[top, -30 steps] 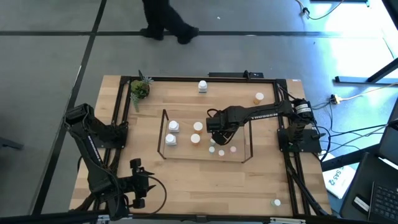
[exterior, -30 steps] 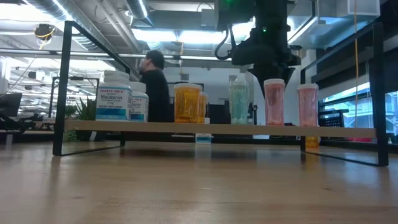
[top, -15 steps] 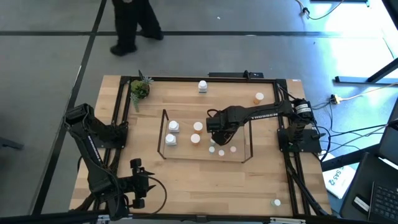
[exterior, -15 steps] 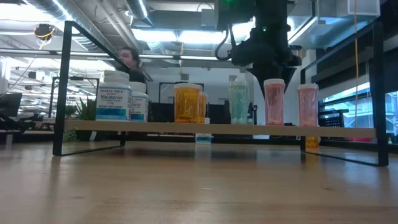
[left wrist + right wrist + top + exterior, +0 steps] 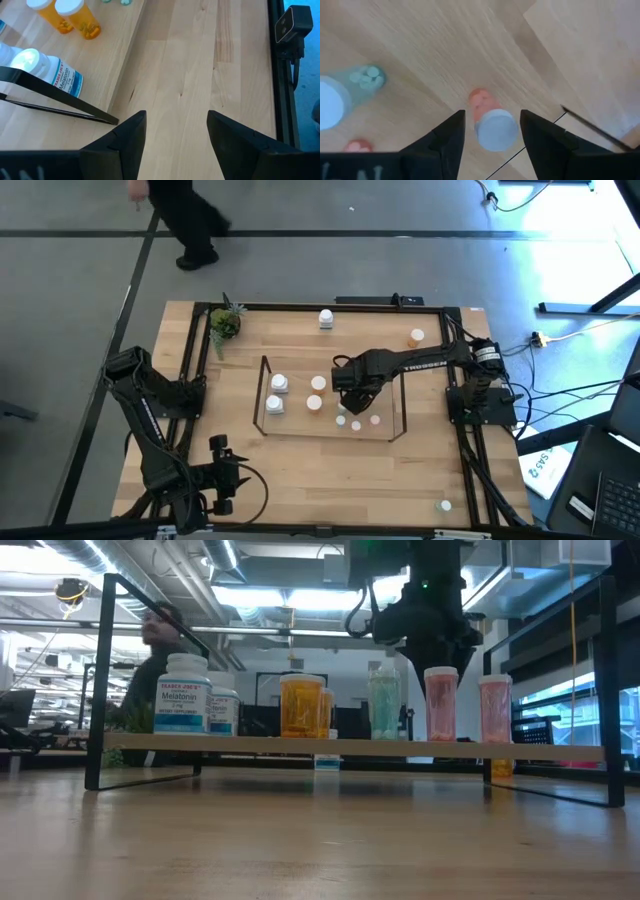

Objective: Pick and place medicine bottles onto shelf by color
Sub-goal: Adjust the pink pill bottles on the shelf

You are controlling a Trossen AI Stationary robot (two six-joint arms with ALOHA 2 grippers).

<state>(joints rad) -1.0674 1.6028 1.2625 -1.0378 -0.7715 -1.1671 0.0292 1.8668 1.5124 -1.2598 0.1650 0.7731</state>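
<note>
I am hovering my right fingers [image 5: 490, 132], spread and empty, over the pink white-capped medicine bottle [image 5: 492, 125] standing centre-frame on the wood-topped black wire shelf [image 5: 400, 420], aiming to lift straight up without tipping it.

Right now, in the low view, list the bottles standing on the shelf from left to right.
Large white bottle → small white bottle → orange bottle → second orange bottle → teal bottle → pink bottle → second pink bottle.
</note>
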